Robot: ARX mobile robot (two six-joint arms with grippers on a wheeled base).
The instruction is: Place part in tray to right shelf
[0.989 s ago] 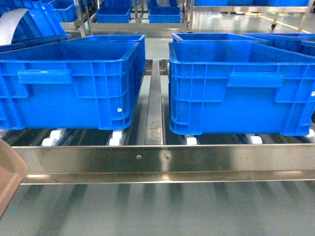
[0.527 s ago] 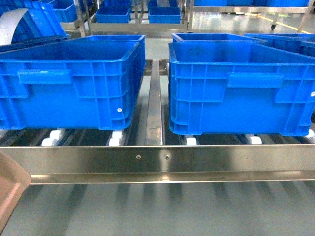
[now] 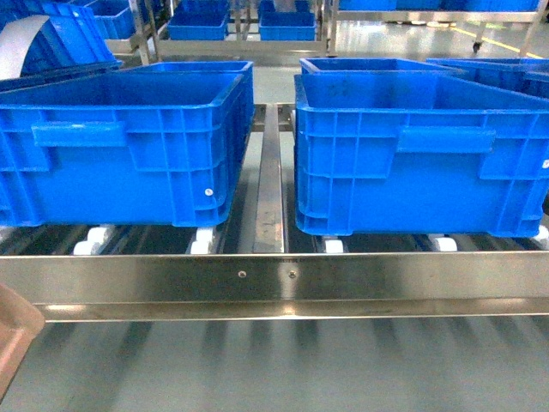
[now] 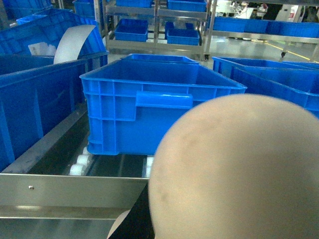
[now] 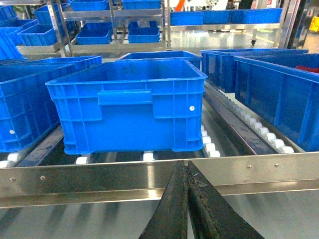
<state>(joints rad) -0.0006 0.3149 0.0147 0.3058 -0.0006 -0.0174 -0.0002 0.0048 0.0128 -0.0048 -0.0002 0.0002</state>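
- Head view: I face the right shelf [image 3: 274,279], its shiny front rail running across the frame, white rollers behind it and two large blue crates [image 3: 120,146] sitting on them. Only a beige corner of the part [image 3: 13,330] shows at the lower left, below the rail. Neither of my hands shows here.
- Left wrist view: the rounded cream part [image 4: 234,169] fills the lower right, close to the lens, level with the rail. My left hand is mostly hidden behind it; I cannot tell its state, though I judge it carries the part.
- Right wrist view: my right hand [image 5: 187,199] is closed, fingers pressed together, empty, just short of the rail.
- Judgement: the part is at the shelf but not yet in a tray; delivery is left.
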